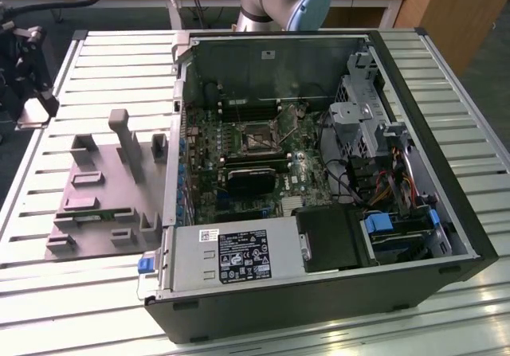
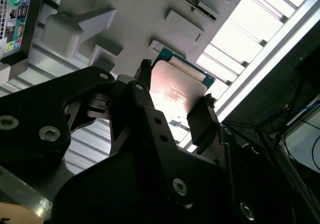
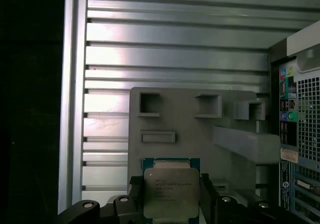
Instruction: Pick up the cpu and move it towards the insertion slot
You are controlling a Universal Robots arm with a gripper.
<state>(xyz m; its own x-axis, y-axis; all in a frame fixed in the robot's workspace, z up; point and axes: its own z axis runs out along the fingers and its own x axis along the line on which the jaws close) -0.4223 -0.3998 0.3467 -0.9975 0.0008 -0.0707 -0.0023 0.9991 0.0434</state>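
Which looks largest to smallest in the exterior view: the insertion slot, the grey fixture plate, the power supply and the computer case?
1. computer case, clearly largest
2. grey fixture plate
3. power supply, not far behind the plate
4. insertion slot, by far the smallest

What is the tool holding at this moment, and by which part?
The cpu, gripped by the tool at two opposite side edges.

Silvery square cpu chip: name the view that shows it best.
First wrist view: the silvery square cpu chip faces the camera, top unobstructed, in the hand. The second wrist view shows it slanted, partly behind the hand.
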